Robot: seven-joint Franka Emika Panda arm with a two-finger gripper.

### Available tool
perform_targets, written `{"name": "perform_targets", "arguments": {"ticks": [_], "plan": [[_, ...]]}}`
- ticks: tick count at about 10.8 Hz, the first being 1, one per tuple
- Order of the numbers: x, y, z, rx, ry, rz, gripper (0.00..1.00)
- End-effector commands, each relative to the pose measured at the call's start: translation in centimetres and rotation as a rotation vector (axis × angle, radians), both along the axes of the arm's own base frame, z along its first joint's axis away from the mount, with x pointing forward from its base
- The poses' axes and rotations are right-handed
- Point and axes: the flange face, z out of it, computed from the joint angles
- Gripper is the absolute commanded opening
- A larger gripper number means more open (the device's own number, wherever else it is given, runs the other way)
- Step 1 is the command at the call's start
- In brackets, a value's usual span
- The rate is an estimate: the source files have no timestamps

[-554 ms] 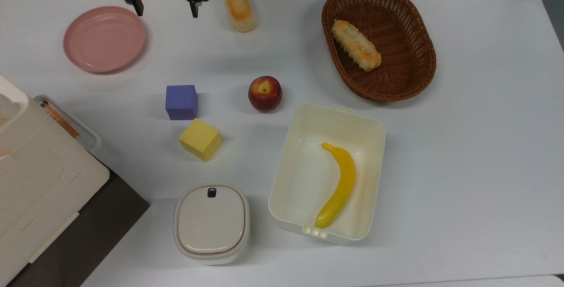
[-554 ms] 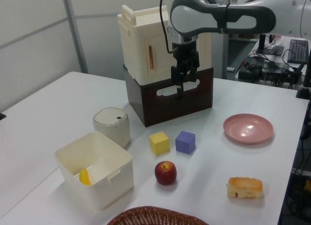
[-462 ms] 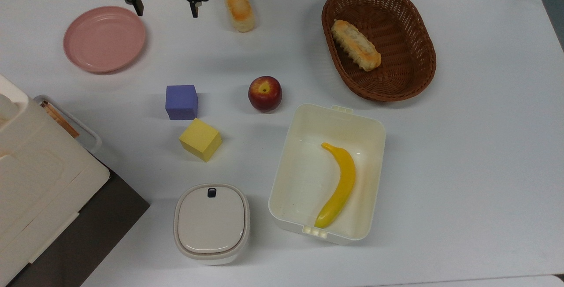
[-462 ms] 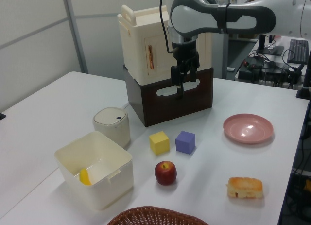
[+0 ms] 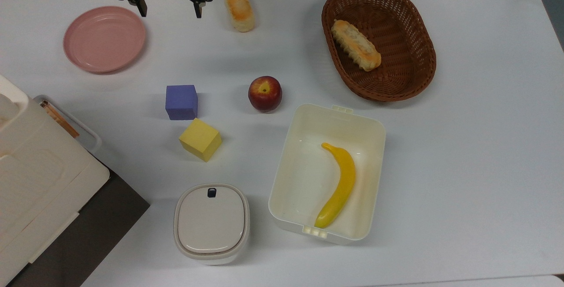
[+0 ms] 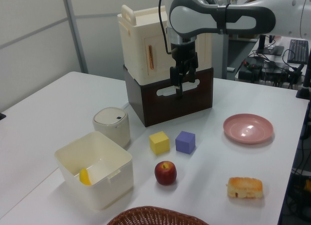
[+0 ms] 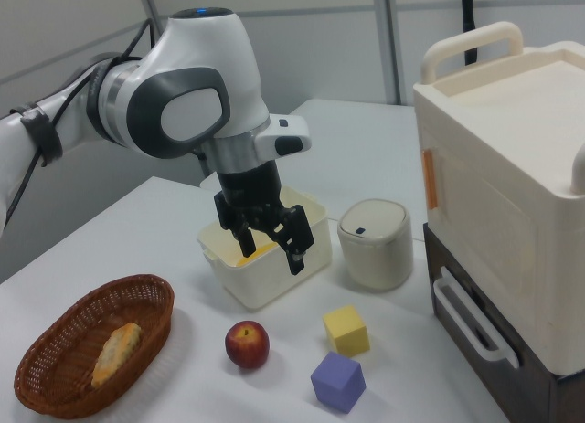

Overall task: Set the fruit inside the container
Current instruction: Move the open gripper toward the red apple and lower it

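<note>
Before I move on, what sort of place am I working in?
Probably a robotics lab: a white table of props like foam cubes and an apple, with desks holding a keyboard behind.

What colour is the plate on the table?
The plate is pink, clearest in the top view.

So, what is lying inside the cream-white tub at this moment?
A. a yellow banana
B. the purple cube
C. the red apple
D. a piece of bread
A. In the top view a yellow banana lies on the floor of the cream-white tub, while the apple sits on the table outside it, off the tub's upper-left corner.
</note>
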Motion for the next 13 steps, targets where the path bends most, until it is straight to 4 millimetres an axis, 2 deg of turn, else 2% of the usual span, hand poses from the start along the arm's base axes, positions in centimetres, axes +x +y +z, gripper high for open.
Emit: {"name": "perform_targets", "arguments": {"ticks": [1, 4, 5, 7, 9, 12, 13], "plan": [[-0.2, 0.9, -0.2, 0.002, -0.002, 0.022, 1.0], [0.0, 1.2, -0.8, 0.006, 0.008, 0.036, 1.0], [0.3, 2.4, -1.6, 0.007, 0.021, 0.064, 1.0], [0.4, 3.1, -2.3, 0.011, 0.04, 0.122, 1.0], [0.4, 4.9, -4.0, 0.02, 0.08, 0.211, 1.0], [1.2, 7.3, -7.1, 0.027, 0.134, 0.257, 1.0], [1.7, 8.2, -8.8, 0.028, 0.162, 0.27, 1.0]]}}
